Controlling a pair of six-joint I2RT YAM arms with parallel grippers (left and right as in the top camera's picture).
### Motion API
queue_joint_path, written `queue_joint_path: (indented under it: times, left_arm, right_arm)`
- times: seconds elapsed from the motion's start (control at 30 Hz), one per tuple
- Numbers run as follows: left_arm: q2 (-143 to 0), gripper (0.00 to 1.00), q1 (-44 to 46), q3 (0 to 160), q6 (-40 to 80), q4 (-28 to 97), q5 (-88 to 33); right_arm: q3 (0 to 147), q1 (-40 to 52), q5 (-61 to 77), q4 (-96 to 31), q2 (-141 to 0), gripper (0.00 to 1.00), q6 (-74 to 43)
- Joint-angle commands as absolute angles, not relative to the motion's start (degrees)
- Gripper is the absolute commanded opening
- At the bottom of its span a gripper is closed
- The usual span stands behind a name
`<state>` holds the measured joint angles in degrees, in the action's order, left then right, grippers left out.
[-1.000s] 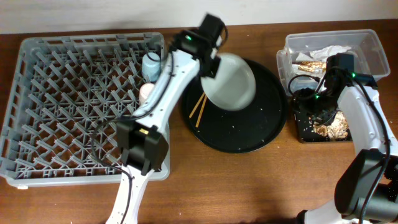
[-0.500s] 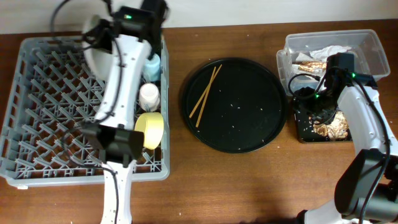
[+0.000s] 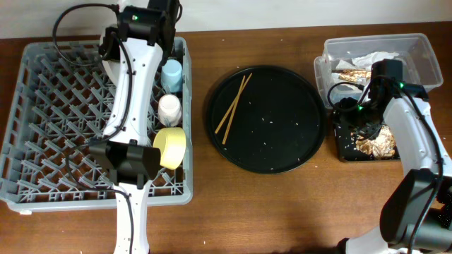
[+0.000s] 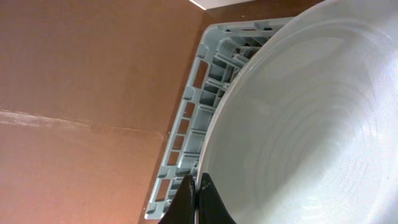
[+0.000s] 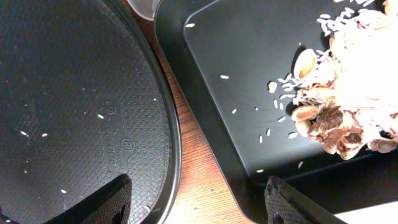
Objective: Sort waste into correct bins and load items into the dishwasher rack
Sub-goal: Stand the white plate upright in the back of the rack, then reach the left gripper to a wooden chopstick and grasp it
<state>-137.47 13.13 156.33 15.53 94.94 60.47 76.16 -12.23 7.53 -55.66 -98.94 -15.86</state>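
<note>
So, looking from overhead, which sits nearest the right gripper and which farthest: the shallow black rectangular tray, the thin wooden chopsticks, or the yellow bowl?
From the right gripper:
1. Shallow black rectangular tray, just beneath it.
2. Thin wooden chopsticks, lying on the round black tray.
3. Yellow bowl, over in the grey rack.

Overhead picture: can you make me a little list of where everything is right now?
rack: holds blue cup, white cup and yellow bowl along its right side
plate: pinched at its rim by the left tool, at the rack's far edge
chopsticks: lying on the round tray
right tool: open, empty, above the black bin
black bin: scraps inside
clear tub: napkin inside
</note>
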Motion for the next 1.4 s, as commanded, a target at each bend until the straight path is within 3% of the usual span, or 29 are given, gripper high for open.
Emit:
queue_joint_path:
  times: [0.0,0.17,0.4,0.67,0.7,0.77,0.8,0.83,0.87,0.93,1.0,1.13,1.23,1.37]
  left_arm:
    - [-138.5,0.01,13.0,155.2,16.5,94.8,60.0]
    - [-139.8,0.00,12.5,152.7,16.5,93.9,69.4]
    - [-139.8,0.00,12.7,152.7,16.5,93.6,60.4]
    - [-139.8,0.04,12.7,152.7,16.5,93.8,58.0]
    - [-139.8,0.12,12.7,152.7,16.5,93.7,58.0]
    - [-139.8,0.63,12.7,152.7,16.5,93.6,58.0]
    - [-139.8,0.75,12.7,152.7,16.4,93.5,58.1]
    - [-139.8,0.93,12.7,152.7,16.4,93.1,58.3]
    - [-139.8,0.99,12.7,152.8,16.4,92.1,58.2]
    - [-139.5,0.99,12.7,154.0,16.3,92.2,57.5]
    - [-138.4,0.99,12.7,157.6,11.5,92.4,48.8]
    - [-133.6,0.95,14.5,165.6,-0.8,92.6,14.5]
    - [-133.8,0.89,18.2,165.6,-1.3,92.7,-5.2]
    - [-136.2,0.75,25.0,160.6,-1.3,91.9,-7.7]
  right_arm:
    - [76.1,-12.4,7.0,-55.7,-97.9,0.70,-15.4]
    - [76.1,-12.4,7.0,-55.6,-97.9,0.70,-15.2]
    - [76.1,-12.4,7.0,-55.3,-97.9,0.70,-15.2]
    - [76.1,-12.4,7.0,-55.3,-97.9,0.70,-15.2]
    - [76.1,-12.4,7.0,-55.3,-97.9,0.70,-15.2]
    - [76.1,-12.4,7.0,-55.3,-97.9,0.70,-15.2]
    - [76.1,-12.4,7.0,-55.3,-97.9,0.70,-15.2]
    - [76.1,-12.4,7.0,-55.3,-97.9,0.70,-15.2]
    - [76.1,-12.4,7.0,-55.3,-97.9,0.70,-15.2]
    - [76.1,-12.3,7.0,-55.5,-97.9,0.70,-15.2]
    - [76.1,-12.4,7.0,-55.4,-97.9,0.70,-15.2]
    - [76.1,-12.4,7.0,-55.7,-97.9,0.71,-15.2]
    - [76.1,-12.4,7.0,-55.8,-97.9,0.71,-15.2]
    - [76.1,-12.4,7.0,-55.9,-97.9,0.71,-15.2]
